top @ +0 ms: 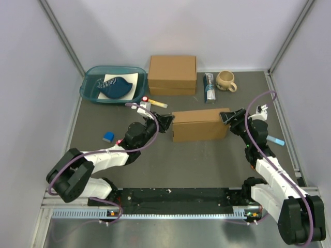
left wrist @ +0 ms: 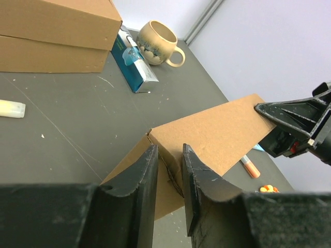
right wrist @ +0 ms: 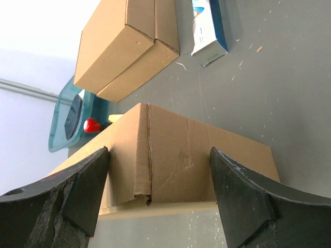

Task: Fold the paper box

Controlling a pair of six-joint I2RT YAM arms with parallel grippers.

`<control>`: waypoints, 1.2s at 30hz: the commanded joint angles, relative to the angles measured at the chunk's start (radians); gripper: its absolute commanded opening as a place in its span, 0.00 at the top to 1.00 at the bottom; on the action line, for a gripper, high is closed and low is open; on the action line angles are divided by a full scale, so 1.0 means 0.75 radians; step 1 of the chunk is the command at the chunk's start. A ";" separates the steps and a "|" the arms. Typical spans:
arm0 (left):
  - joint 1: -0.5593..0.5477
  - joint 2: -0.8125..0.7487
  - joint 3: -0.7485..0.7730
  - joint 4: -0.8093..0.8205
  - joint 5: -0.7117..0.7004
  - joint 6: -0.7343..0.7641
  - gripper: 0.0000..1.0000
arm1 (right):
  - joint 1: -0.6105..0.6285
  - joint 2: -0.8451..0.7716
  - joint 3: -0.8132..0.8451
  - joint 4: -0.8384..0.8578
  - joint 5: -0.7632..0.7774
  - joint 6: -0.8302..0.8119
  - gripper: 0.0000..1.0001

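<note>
The paper box (top: 200, 124) is held up above mid-table as a closed, shallow brown cardboard block. My left gripper (top: 166, 122) is at its left end. In the left wrist view its fingers stand a narrow gap apart (left wrist: 169, 150) on either side of a cardboard edge at the box's corner (left wrist: 207, 134), and they pinch it. At the right end is my right gripper (top: 227, 116), its fingers wide apart (right wrist: 159, 152). Its fingers grip the box's end from both sides, where a flap seam runs.
A thicker brown box (top: 172, 74) sits at the back, with a beige mug (top: 226, 80) and a blue carton (top: 209, 88) to its right. A teal tray (top: 88, 93) stands at the back left. A marker (top: 155, 102), a small blue block (top: 108, 136) and a pen (top: 276, 140) lie nearby.
</note>
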 commanded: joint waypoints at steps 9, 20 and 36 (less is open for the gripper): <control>-0.110 0.150 -0.090 -0.756 -0.186 0.096 1.00 | 0.034 -0.011 -0.067 -0.448 -0.116 -0.121 0.23; -0.106 -0.214 -0.008 -0.895 -0.176 -0.023 0.61 | 0.034 -0.105 0.015 -0.569 -0.116 -0.123 0.19; -0.032 -0.347 0.127 -0.994 0.008 0.012 0.59 | 0.032 -0.163 0.105 -0.718 -0.149 -0.186 0.22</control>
